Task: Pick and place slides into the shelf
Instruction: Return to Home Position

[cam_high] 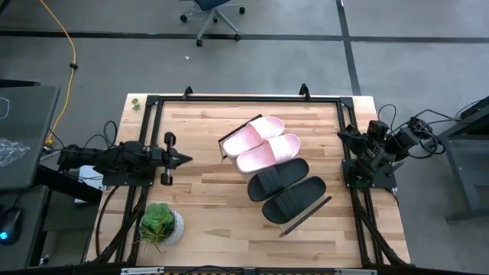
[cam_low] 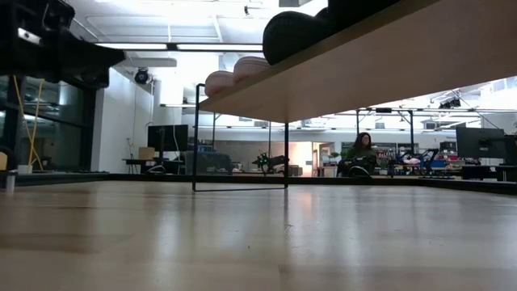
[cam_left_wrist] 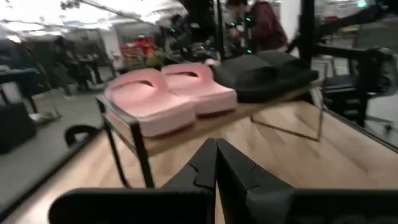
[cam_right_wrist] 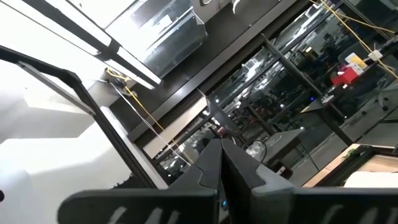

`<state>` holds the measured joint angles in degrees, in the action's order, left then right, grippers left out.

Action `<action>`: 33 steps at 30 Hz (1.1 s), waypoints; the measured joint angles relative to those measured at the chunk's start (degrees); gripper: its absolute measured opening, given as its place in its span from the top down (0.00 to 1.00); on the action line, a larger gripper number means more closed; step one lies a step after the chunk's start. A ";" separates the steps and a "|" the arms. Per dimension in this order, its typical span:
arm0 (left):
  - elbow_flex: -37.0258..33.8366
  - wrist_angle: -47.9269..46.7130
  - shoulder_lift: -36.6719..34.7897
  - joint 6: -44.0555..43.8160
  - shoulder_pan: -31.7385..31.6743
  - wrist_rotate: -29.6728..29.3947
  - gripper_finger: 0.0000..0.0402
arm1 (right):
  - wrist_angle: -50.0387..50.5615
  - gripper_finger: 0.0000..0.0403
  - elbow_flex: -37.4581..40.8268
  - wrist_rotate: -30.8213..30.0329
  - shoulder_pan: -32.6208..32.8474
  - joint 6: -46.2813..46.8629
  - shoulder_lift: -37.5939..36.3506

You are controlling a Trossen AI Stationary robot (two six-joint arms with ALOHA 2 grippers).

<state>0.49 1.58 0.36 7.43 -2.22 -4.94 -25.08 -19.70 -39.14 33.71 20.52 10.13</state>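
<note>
Left hand [cam_high: 180, 159], fingers pressed together, hangs over the worktop [cam_high: 206, 206]; right hand [cam_right_wrist: 219, 146], also closed, sits at the far edge. Both pink slides [cam_high: 267, 151] and both black slides [cam_high: 279, 182] lie on the shelf [cam_low: 363, 65] (none left over), so I judge only parking the arms remains.

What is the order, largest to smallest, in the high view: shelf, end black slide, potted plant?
1. shelf
2. end black slide
3. potted plant
</note>
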 joint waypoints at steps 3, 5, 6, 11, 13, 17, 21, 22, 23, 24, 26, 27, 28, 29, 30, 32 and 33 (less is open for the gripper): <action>0.02 -0.22 0.28 -0.19 -0.01 1.78 1.00 | 0.00 1.00 0.00 0.12 0.00 -0.01 0.00; 0.02 -0.29 0.29 -0.19 0.00 1.96 1.00 | -0.01 1.00 0.00 0.23 0.00 -0.01 0.00; 0.02 -0.32 0.31 -0.07 0.00 1.99 1.00 | -0.01 1.00 0.00 0.46 0.00 -0.01 0.00; 0.04 -0.56 1.78 0.89 0.00 3.29 1.00 | -0.04 1.00 0.00 2.70 0.00 -1.27 0.00; 0.04 -0.56 2.30 2.73 0.00 3.50 1.00 | -0.04 1.00 0.00 3.96 0.00 -1.93 -0.04; 0.04 -0.59 2.90 11.21 -0.01 3.49 1.00 | -1.37 1.00 0.00 6.83 0.00 -5.05 -0.11; 0.04 -0.58 2.90 13.62 0.00 3.48 1.00 | -3.84 1.00 0.00 10.10 0.00 -12.20 -1.35; 0.04 -0.58 2.90 13.65 -0.01 3.48 1.00 | -4.01 1.00 0.00 11.32 0.02 -13.64 -2.29; 0.04 -0.59 2.90 13.71 -0.02 3.48 1.00 | -3.95 1.00 0.00 12.63 0.00 -14.90 -3.53; 0.04 -0.59 2.90 13.75 -0.02 3.48 1.00 | -3.61 1.00 0.00 14.01 0.02 -16.20 -4.80; 0.04 -0.59 2.90 13.76 -0.02 3.48 1.00 | -0.85 1.00 -0.04 15.39 0.00 -18.40 -7.96; 0.04 -0.59 2.90 13.76 -0.01 3.48 1.00 | 1.11 1.00 -0.04 15.25 0.02 -19.21 -9.60; 0.04 -0.59 2.90 13.76 0.00 3.48 1.00 | 2.15 1.00 -0.11 14.60 0.02 -19.40 -9.96; 0.04 -0.56 2.90 13.76 -0.02 3.48 1.00 | 2.99 1.00 -0.22 13.90 0.02 -19.61 -9.94; 0.04 -0.59 2.88 13.76 -0.02 3.48 1.00 | 3.68 1.00 -0.02 13.88 0.02 -20.03 -9.90; 0.07 -0.56 2.90 13.76 0.00 3.46 1.00 | 4.99 1.00 -0.04 16.67 0.04 -19.01 -9.70; 0.07 -0.56 2.90 13.76 -0.02 3.46 1.00 | 6.68 1.00 -0.08 17.37 0.04 -17.67 -9.61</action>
<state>0.56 1.02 3.27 21.19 -2.24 -1.48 -18.40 -19.78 -21.78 33.76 2.85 0.53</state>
